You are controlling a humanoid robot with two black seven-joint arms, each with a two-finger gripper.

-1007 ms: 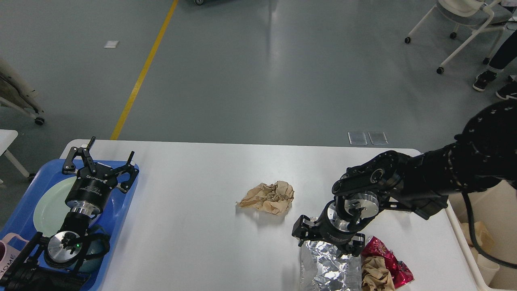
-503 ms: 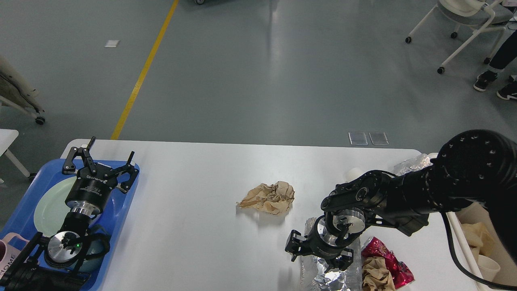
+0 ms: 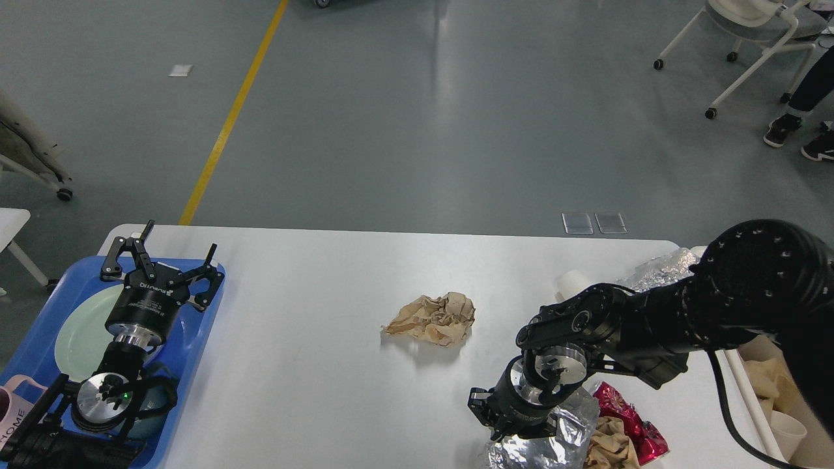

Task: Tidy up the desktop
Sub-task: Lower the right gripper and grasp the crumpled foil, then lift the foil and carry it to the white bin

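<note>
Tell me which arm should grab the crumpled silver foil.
Right. The right gripper is already down on the crumpled silver foil at the desktop's near edge; the left gripper hangs over the blue plastic tray.

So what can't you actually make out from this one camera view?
- Right gripper: its jaws are pressed into the silver foil, so whether it is gripping cannot be told.
- Foil: its lower part is cut off by the bottom edge.
- Beige bin: largely hidden behind the right arm and cut by the right edge.

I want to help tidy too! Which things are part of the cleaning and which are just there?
For the job: desktop, brown paper, foil, red wrapper, right gripper.
Just there: chair, yellow line.
</note>
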